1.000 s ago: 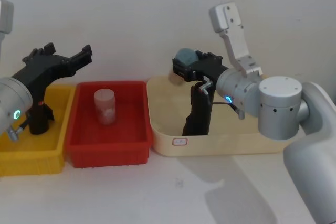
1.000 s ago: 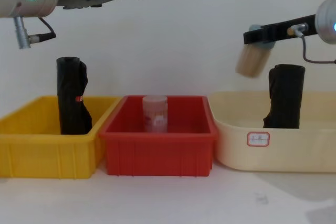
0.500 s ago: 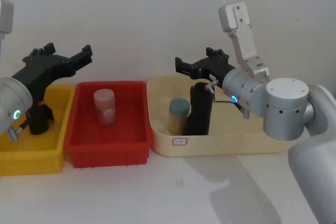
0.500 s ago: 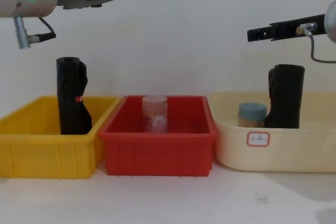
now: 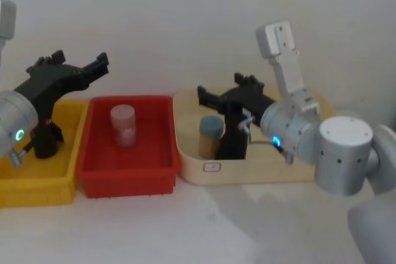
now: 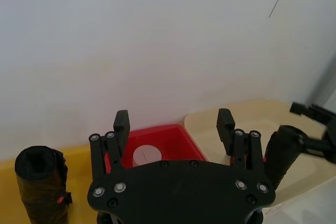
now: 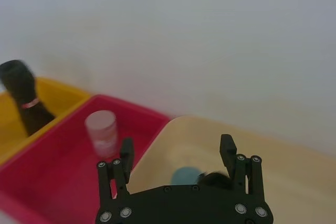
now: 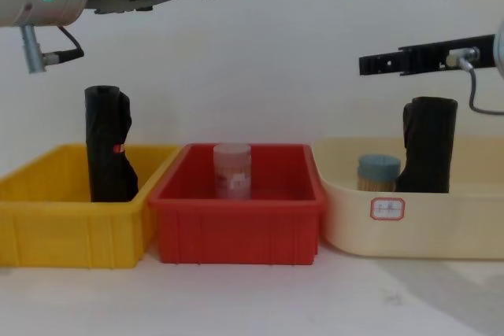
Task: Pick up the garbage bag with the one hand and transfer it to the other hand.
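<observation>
My right gripper [image 5: 224,93] hangs with its two fingers spread wide and nothing between them, poised in the air above the cream bin [image 5: 266,166]. Directly under it a black garbage bag roll [image 5: 234,133] stands upright in that bin, its top just below my fingers but not touching them, as the chest view shows, with a gap between my right gripper [image 8: 409,59] and the roll [image 8: 428,145]. Just beside the roll, on its left, sits a small jar with a blue-grey lid [image 5: 210,136], also inside the cream bin. From my right wrist camera I see my open fingers [image 7: 126,153] and, past them, the blue-grey lid [image 7: 186,174] and a dark patch of the roll's top [image 7: 215,180]. Farther left is the red bin [image 5: 130,166], touching the cream bin's side, with a clear plastic jar [image 5: 123,125] standing in it. Beyond that is the yellow bin [image 5: 43,182], holding a second black garbage bag roll [image 8: 108,155] with a red band, upright away from the back wall of the bin. My left gripper [image 5: 93,70] is held high above the yellow bin, fingers parted and holding nothing, well apart from everything below.
</observation>
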You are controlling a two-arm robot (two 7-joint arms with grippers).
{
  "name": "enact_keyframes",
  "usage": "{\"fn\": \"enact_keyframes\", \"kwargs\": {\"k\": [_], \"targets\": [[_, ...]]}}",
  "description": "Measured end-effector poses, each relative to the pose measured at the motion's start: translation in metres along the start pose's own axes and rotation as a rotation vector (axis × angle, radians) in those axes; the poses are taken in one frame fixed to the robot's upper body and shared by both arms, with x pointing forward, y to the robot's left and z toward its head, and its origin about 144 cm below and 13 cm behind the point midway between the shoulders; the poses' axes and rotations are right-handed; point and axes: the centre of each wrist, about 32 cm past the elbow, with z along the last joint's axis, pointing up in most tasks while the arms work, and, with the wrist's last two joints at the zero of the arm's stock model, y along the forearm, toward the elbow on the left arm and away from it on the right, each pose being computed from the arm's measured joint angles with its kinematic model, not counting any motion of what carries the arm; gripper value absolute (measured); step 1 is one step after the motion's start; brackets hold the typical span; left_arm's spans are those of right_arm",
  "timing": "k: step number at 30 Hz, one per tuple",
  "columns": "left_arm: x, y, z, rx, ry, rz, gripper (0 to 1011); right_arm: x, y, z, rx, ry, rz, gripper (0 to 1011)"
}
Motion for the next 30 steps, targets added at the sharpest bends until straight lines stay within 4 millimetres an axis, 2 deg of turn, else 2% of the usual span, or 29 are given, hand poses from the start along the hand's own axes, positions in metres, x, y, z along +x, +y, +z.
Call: {"fn": "enact_keyframes", "kwargs": {"k": [10,30], "targets": [[0.0,0.0,0.0,0.0,0.0,0.0,1001,-0.023,-0.022,-0.01,0.004,0.018,0.064,1000],[0.0,0.0,0.0,0.0,0.0,0.0,1001,-0.036,-0.036,-0.014,0.008,0.03,0.099,1000]]}}
